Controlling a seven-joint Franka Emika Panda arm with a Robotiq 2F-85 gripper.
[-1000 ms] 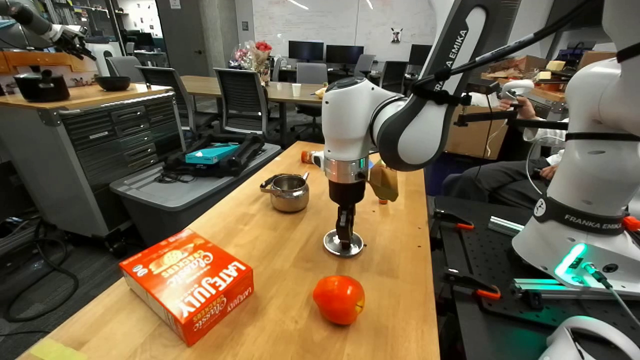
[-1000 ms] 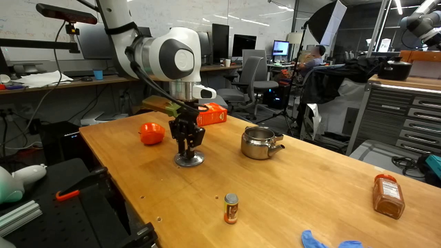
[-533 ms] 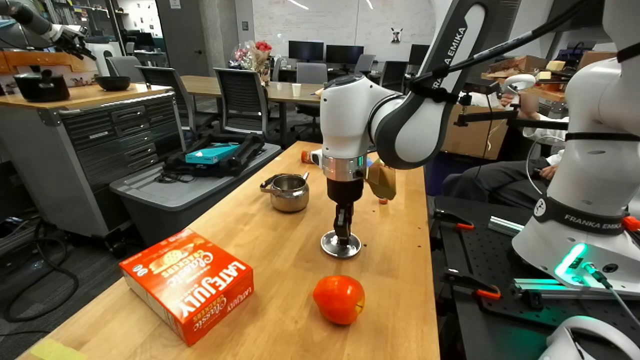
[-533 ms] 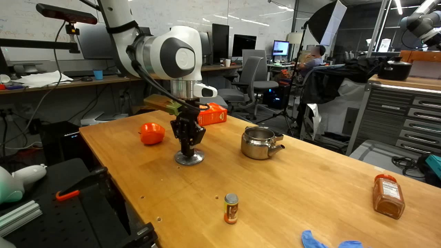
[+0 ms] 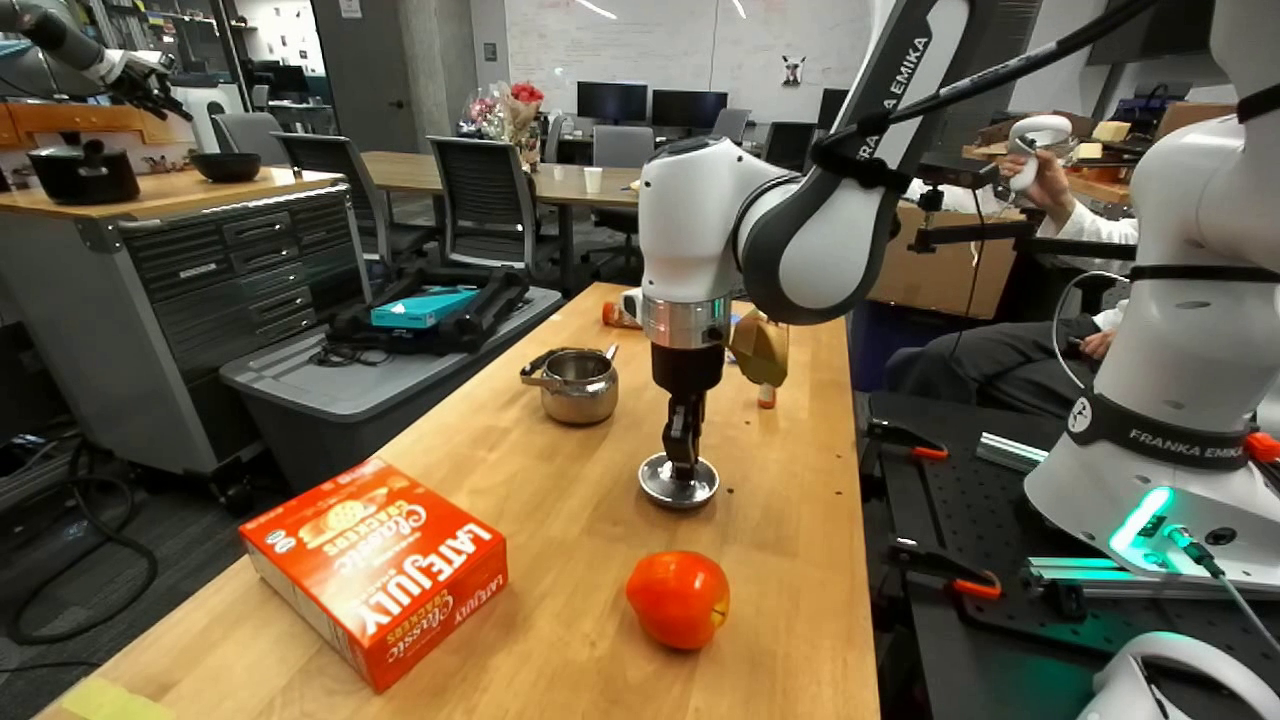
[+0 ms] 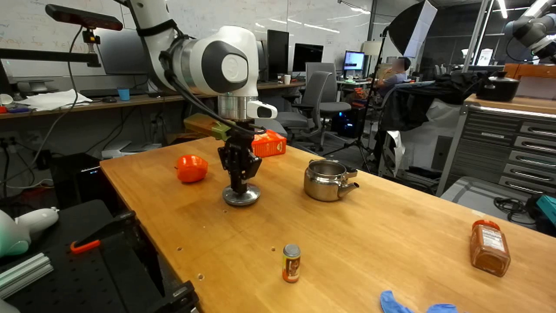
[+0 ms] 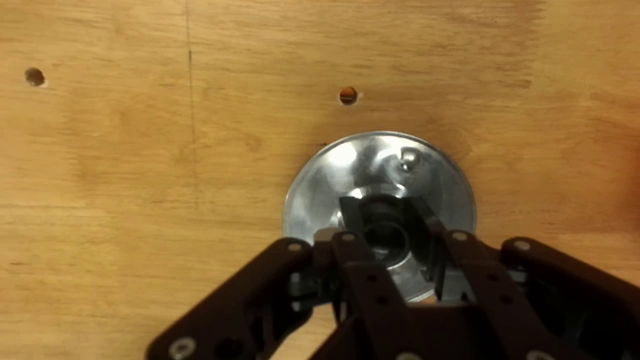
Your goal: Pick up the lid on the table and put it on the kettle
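Note:
The lid (image 5: 656, 484) is a shallow, shiny silver disc with a dark centre knob. It shows in both exterior views (image 6: 243, 200) and fills the middle of the wrist view (image 7: 372, 167). My gripper (image 5: 684, 466) points straight down, its fingers closed around the knob from both sides (image 6: 239, 188); the wrist view shows the knob between the fingertips (image 7: 384, 207). The lid hangs roughly level, slightly above the table. The kettle (image 5: 580, 397), a squat silver pot with an open top, stands upright apart from the lid, its spout and handle visible (image 6: 323, 184). The wrist view does not show the kettle.
A red cracker box (image 5: 375, 570) and a red-orange fruit (image 5: 678, 600) stand on the wooden table (image 6: 356, 243). A small can (image 6: 291, 264), a spice jar (image 6: 490, 250) and a blue object (image 6: 394, 304) lie farther along it.
The fingers have closed on the knob. The lid has shifted slightly with the gripper and then risen a little off the table. The kettle has stayed in place.

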